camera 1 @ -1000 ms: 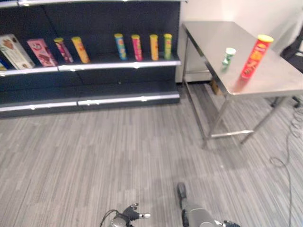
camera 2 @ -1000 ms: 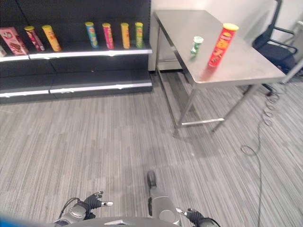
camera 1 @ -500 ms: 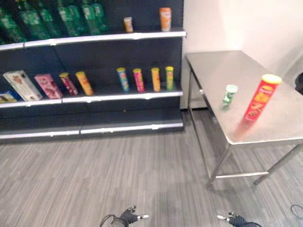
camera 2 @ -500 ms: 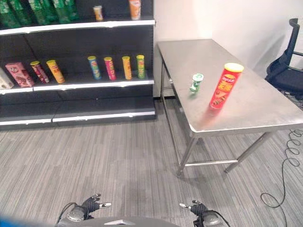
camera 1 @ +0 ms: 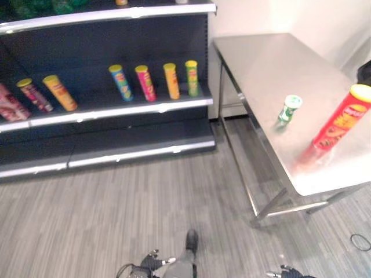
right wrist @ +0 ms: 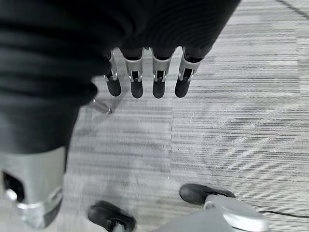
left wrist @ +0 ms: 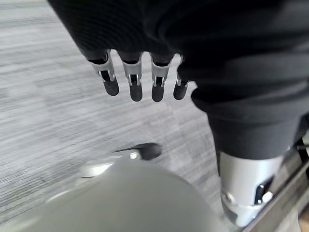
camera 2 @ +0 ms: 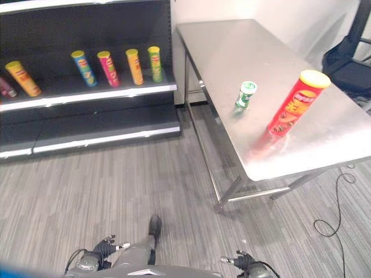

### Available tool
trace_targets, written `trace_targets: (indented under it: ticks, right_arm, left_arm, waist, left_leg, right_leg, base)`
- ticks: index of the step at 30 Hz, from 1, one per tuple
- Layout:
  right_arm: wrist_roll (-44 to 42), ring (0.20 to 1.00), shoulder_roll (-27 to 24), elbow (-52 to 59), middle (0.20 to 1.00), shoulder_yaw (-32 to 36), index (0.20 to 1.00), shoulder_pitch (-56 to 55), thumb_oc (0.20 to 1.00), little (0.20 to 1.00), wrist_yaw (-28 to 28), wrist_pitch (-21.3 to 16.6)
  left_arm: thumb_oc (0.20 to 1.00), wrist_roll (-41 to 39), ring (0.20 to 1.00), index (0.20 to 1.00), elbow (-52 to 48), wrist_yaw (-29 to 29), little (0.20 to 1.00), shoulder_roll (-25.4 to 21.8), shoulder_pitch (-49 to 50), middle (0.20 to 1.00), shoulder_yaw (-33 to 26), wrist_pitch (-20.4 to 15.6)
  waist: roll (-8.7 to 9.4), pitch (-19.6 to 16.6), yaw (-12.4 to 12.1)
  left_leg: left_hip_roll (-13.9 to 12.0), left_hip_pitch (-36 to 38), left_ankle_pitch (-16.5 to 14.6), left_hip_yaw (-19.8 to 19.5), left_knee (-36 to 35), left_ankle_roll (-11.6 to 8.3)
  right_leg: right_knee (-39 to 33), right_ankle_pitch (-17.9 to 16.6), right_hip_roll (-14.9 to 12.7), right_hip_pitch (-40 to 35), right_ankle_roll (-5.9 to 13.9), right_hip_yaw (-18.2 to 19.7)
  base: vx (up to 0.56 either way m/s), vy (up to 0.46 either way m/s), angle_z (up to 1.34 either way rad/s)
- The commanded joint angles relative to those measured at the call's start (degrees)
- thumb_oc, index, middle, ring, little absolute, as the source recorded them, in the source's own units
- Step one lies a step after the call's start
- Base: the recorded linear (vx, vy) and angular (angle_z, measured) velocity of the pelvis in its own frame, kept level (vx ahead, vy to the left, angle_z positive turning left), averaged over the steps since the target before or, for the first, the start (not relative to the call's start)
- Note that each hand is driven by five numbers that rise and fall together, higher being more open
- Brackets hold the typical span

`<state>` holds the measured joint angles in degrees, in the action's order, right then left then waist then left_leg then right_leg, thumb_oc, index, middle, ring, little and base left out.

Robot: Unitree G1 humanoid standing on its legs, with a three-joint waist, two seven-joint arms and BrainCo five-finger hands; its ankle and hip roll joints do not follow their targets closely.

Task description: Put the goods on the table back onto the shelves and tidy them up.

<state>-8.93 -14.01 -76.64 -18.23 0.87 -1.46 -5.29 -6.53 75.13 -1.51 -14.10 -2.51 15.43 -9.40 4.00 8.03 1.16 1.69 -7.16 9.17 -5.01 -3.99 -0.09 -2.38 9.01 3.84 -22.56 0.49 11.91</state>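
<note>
Red cylindrical can (camera 2: 298, 103) upright on brushed steel table (camera 2: 249, 40), small green cup (camera 2: 246, 94) beside, both hands slack-fingered, empty.

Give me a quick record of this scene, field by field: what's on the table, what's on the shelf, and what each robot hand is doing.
table: bare steel table, right of the shelving
on table: tall red crisp tube with yellow lid, upright; small green and white cup, upright, apart from it
middle shelf: pink box and six upright tubes, dark red, yellow, blue, pink, orange, green
left robot hand: open, empty, over the floor
right robot hand: open, empty, over the floor
</note>
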Motion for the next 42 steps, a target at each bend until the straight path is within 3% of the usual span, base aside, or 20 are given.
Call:
trace_targets:
  ticks: [1, 8, 10, 11, 12, 13, 14, 16, 17, 18, 21, 22, 25, 27, 31, 33, 35, 39, 41, 42]
  right_arm:
    - [1.4, 1.000, -1.5, 2.7, 1.000, 0.1, 1.000, -0.9, 1.000, 1.000, -0.2, 0.0]
    - [1.5, 1.000, -1.0, 2.9, 1.000, 0.2, 1.000, -0.6, 1.000, 1.000, -1.3, 0.5]
    - [1.5, 1.000, -1.0, 3.0, 1.000, 0.2, 1.000, -0.5, 1.000, 1.000, -1.4, 0.5]
    - [1.1, 1.000, -1.1, 3.2, 1.000, 0.5, 1.000, 0.1, 1.000, 1.000, -1.6, 0.4]
    - [1.1, 1.000, -1.1, 3.2, 1.000, 0.6, 1.000, 0.1, 1.000, 1.000, -1.6, 0.4]
    - [1.0, 1.000, -1.1, 3.3, 1.000, 0.7, 1.000, 0.5, 1.000, 1.000, -1.5, 0.5]
    - [1.3, 1.000, -1.0, 3.2, 1.000, 0.9, 1.000, 0.5, 1.000, 1.000, -1.4, 0.4]
    - [2.0, 1.000, -0.6, 3.3, 1.000, 0.6, 1.000, 0.0, 1.000, 1.000, -1.2, 0.5]
    - [2.0, 1.000, -0.6, 3.3, 1.000, 0.6, 1.000, 0.0, 1.000, 1.000, -1.2, 0.5]
    - [2.5, 1.000, -0.4, 3.5, 1.000, 0.2, 1.000, -0.3, 1.000, 1.000, -1.1, 0.5]
    - [3.6, 1.000, -1.0, 2.6, 1.000, -1.5, 1.000, -0.1, 1.000, 1.000, -1.4, 1.2]
    - [3.2, 1.000, -0.9, 2.6, 1.000, -0.7, 1.000, -0.1, 1.000, 1.000, -1.3, 1.2]
    - [2.6, 1.000, -0.6, 2.4, 1.000, -0.4, 1.000, -1.1, 1.000, 1.000, -1.2, 0.8]
    - [2.5, 1.000, -0.8, 2.0, 1.000, -0.4, 1.000, -1.8, 1.000, 1.000, -1.0, 0.7]
    - [1.9, 1.000, -1.2, 1.9, 1.000, -0.3, 1.000, -1.6, 1.000, 1.000, -0.8, 0.4]
    - [1.7, 1.000, -1.7, 2.1, 1.000, -0.5, 1.000, -1.1, 1.000, 1.000, -0.6, 0.4]
    - [0.9, 1.000, -1.8, 1.7, 1.000, -0.3, 1.000, -0.9, 1.000, 1.000, -0.5, 0.3]
    - [1.2, 1.000, -1.6, 1.4, 1.000, -0.3, 1.000, -1.5, 1.000, 1.000, -0.6, 0.2]
    - [1.1, 1.000, -1.6, 1.2, 1.000, -0.3, 1.000, -1.6, 1.000, 1.000, -0.6, 0.2]
    - [1.1, 1.000, -1.6, 1.2, 1.000, -0.3, 1.000, -1.6, 1.000, 1.000, -0.6, 0.2]
  left_arm:
    - [1.000, 0.2, 1.000, 1.000, -0.6, 0.1, 1.000, 1.7, -1.3, 1.000, 2.7, -1.1]
    - [1.000, 2.1, 1.000, 1.000, -0.8, 0.5, 1.000, 0.5, -2.2, 1.000, 3.6, -1.0]
    - [1.000, 2.7, 1.000, 1.000, -1.0, 0.6, 1.000, 0.1, -2.6, 1.000, 4.0, -0.9]
    - [1.000, 2.8, 1.000, 1.000, -1.3, 0.7, 1.000, -0.1, -3.2, 1.000, 4.2, -0.6]
    - [1.000, 2.8, 1.000, 1.000, -1.3, 0.7, 1.000, -0.1, -3.2, 1.000, 4.2, -0.6]
    - [1.000, 3.3, 1.000, 1.000, -1.1, 0.8, 1.000, -0.2, -3.6, 1.000, 4.9, -0.6]
    - [1.000, 3.9, 1.000, 1.000, -1.0, 1.0, 1.000, -0.2, -3.7, 1.000, 5.3, -0.5]
    - [1.000, 4.8, 1.000, 1.000, -0.9, 1.4, 1.000, -0.4, -3.6, 1.000, 5.8, -0.4]
    - [1.000, 4.8, 1.000, 1.000, -0.9, 1.4, 1.000, -0.4, -3.6, 1.000, 5.8, -0.4]
    - [1.000, 4.9, 1.000, 1.000, -0.8, 1.4, 1.000, -0.6, -3.7, 1.000, 5.8, -0.4]
    - [1.000, 5.7, 1.000, 1.000, -0.7, 1.5, 1.000, -0.5, -4.5, 1.000, 7.2, 0.1]
    - [1.000, 5.5, 1.000, 1.000, -0.9, 1.7, 1.000, -0.4, -4.3, 1.000, 7.1, -0.2]
    - [1.000, 5.0, 1.000, 1.000, -1.1, 1.6, 1.000, 0.0, -3.7, 1.000, 6.3, -0.7]
    - [1.000, 4.7, 1.000, 1.000, -1.0, 1.6, 1.000, 0.7, -3.0, 1.000, 6.0, -0.9]
    - [1.000, 3.6, 1.000, 1.000, -0.9, 1.6, 1.000, 1.1, -2.9, 1.000, 5.8, -0.9]
    - [1.000, 2.7, 1.000, 1.000, -1.3, 1.4, 1.000, 1.2, -3.1, 1.000, 5.5, -0.8]
    - [1.000, 0.6, 1.000, 1.000, -1.4, 1.3, 1.000, 1.5, -3.0, 1.000, 4.6, -0.9]
    - [1.000, -1.1, 1.000, 1.000, -1.1, 0.9, 1.000, 2.2, -2.2, 1.000, 3.7, -1.6]
    - [1.000, -1.5, 1.000, 1.000, -0.8, 0.7, 1.000, 2.2, -2.3, 1.000, 3.7, -1.7]
    - [1.000, -1.5, 1.000, 1.000, -0.8, 0.7, 1.000, 2.2, -2.3, 1.000, 3.8, -1.7]
  waist:
    - [-1.14, -3.6, -2.1]
    - [0.61, -6.4, -1.2]
    - [0.75, -6.7, -0.8]
    - [0.44, -6.2, -0.2]
    - [0.45, -6.2, -0.3]
    - [-0.06, -4.7, 0.4]
    - [-0.78, -4.6, 0.5]
    - [-1.58, -4.1, 0.8]
    - [-1.49, -3.9, 0.9]
    - [-1.72, -3.9, 1.1]
    - [-1.28, -3.8, 2.2]
    - [-1.08, -3.8, 2.5]
    - [-0.27, -4.2, 2.2]
    - [0.10, -5.0, 1.8]
    - [0.97, -3.0, 1.4]
    - [1.44, -1.2, 0.6]
    - [1.51, -0.6, 0.0]
    - [1.55, -1.5, -1.2]
    - [0.79, -1.9, -1.9]
    - [0.79, -1.9, -2.0]
  left_leg:
    - [-5.3, -2.7, -0.3, 0.6, 2.4, -5.01]
    - [-2.0, -2.1, -5.4, 4.8, 5.9, -1.81]
    - [-0.8, -0.9, -6.6, 5.1, 5.6, -0.46]
    - [0.0, 0.5, -7.8, 5.1, 5.3, 0.85]
    - [0.0, 0.5, -7.8, 5.1, 5.3, 0.84]
    - [0.3, 2.8, -8.7, 5.6, 4.9, 1.85]
    - [-0.1, 4.1, -9.3, 6.0, 4.5, 2.17]
    - [-0.7, 7.1, -10.2, 6.5, 3.2, 2.35]
    - [-0.6, 7.3, -10.2, 6.4, 3.1, 2.34]
    - [-1.3, 8.4, -11.2, 7.0, 2.6, 1.90]
    - [-1.5, 9.8, -12.5, 8.0, 2.5, 1.23]
    - [-1.4, 9.6, -12.6, 7.3, 2.8, 1.14]
    - [-1.6, 10.7, -12.9, 7.4, 2.6, 0.42]
    - [-2.5, 11.1, -13.3, 7.1, 2.7, -1.12]
    - [-3.7, 7.8, -14.8, 7.7, 13.8, -3.47]
    - [-3.8, 2.9, -12.1, 6.0, 24.0, -4.47]
    - [-3.7, 0.5, -10.2, 4.0, 27.6, -4.84]
    - [-7.0, 1.2, -11.6, -0.5, 16.2, -4.76]
    - [-9.0, 1.3, -8.7, -5.8, 9.0, -5.33]
    - [-9.0, 1.5, -8.6, -5.7, 8.7, -5.36]
  right_leg:
    - [0.6, 2.0, -4.8, 7.9, 3.83, -1.1]
    - [7.7, -0.2, -9.7, 10.8, 7.83, 0.0]
    - [12.6, -3.3, -10.1, 12.9, 8.93, 0.6]
    - [19.5, -8.3, -9.7, 16.1, 10.53, 1.6]
    - [19.6, -8.2, -9.7, 16.1, 10.52, 1.6]
    - [26.7, -13.0, -10.0, 19.6, 11.84, 0.3]
    - [28.6, -14.0, -10.7, 20.8, 11.43, -1.9]
    - [30.2, -12.7, -12.3, 23.5, 10.18, -7.0]
    - [30.3, -12.6, -12.4, 23.4, 10.18, -7.1]
    - [23.4, -7.8, -12.3, 24.5, 8.89, -11.6]
    - [11.7, -4.8, -9.5, 26.6, 7.79, -15.3]
    - [8.4, -4.3, -9.0, 24.4, 8.32, -13.5]
    - [5.2, -4.5, -7.3, 22.2, 7.14, -9.7]
    - [0.6, -5.5, -7.0, 19.6, 6.09, -10.4]
    - [0.8, -4.4, -6.2, 17.6, 4.02, -11.5]
    - [1.2, -4.1, -5.6, 16.8, 2.69, -11.0]
    - [0.8, -3.7, -5.1, 15.9, 2.40, -10.4]
    - [-0.5, -3.0, -6.2, 15.0, 4.14, -7.4]
    - [-0.4, -2.4, -5.9, 15.3, 4.55, -5.2]
    - [-0.4, -2.4, -5.8, 15.3, 4.51, -5.1]
  base:
    - [0.28, 0.195, -0.49]
    - [0.21, 0.164, -0.27]
    - [0.22, 0.172, 0.08]
    - [0.17, 0.130, 0.10]
    - [0.17, 0.155, -0.06]
    - [0.11, 0.114, -0.24]
    - [0.15, 0.153, -0.28]
    - [0.13, 0.099, -0.22]
    - [0.16, 0.016, -0.17]
    - [0.13, -0.039, 0.00]
    - [0.13, -0.078, -0.15]
    - [0.11, -0.068, -0.45]
    - [0.08, -0.075, 0.27]
    - [0.13, -0.213, 0.16]
    - [0.01, -0.131, 0.09]
    - [-0.03, -0.101, 0.05]
    - [0.04, -0.018, -0.06]
    - [0.13, 0.122, -0.46]
    - [0.12, 0.141, -0.65]
    - [0.20, 0.255, -0.61]
